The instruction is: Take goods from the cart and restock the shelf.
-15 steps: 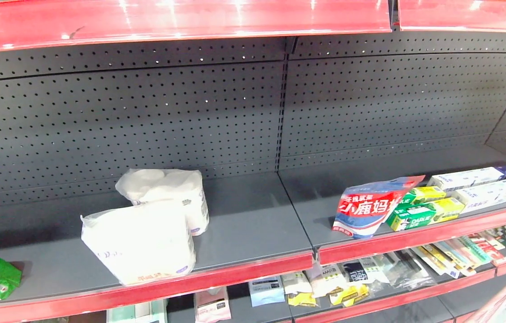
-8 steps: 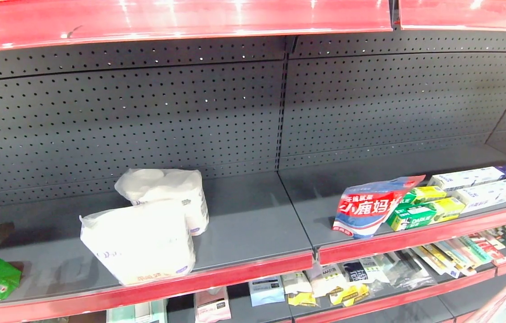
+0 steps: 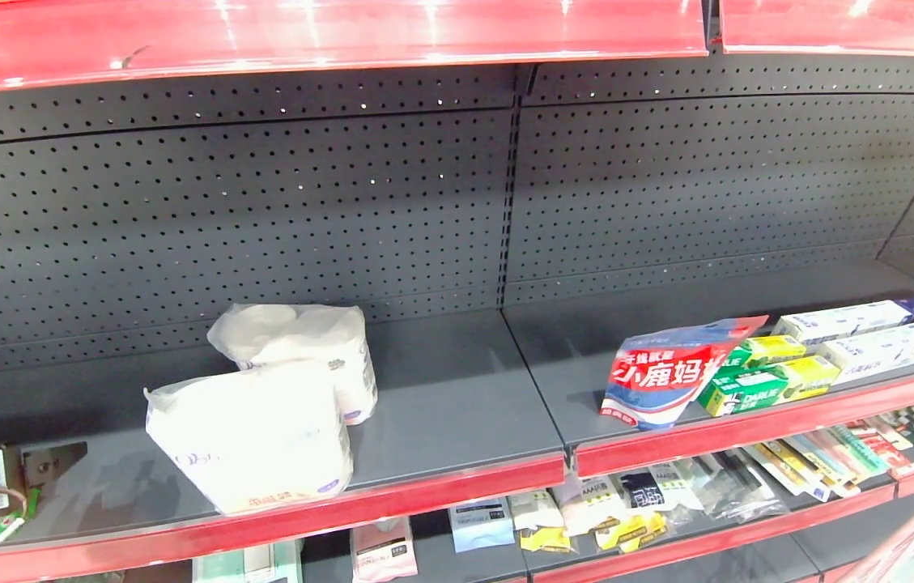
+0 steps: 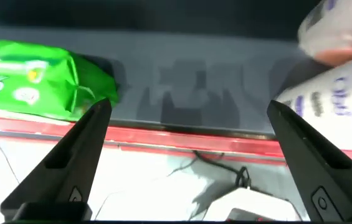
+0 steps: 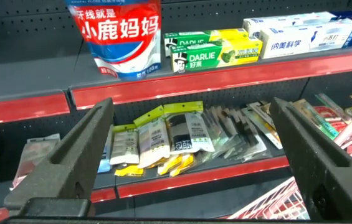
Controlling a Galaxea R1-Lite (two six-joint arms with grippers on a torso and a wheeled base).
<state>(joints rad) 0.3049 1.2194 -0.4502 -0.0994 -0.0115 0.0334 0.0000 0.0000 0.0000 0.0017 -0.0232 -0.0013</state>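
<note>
Black end effectors, both empty, only L one at L end of shelf restock.
L end effector (image 4: 188,106): fingers spread wide, nothing held, at the red lip of the grey metal shelf (image 4: 182,68). Green pack (image 4: 32,78) lies on shelf just beside it, white tissue packs (image 3: 254,437) to its other side. R end effector (image 5: 192,102): wide, empty, facing lower shelves, cart (image 5: 269,202) wire rim nearby. Judged: green pack = glossy film, soft, light, prob. slippery & crushable; grip across short mid-section, moderate squeeze. Tissue packs: pillowy, rounded, thin wrap.
</note>
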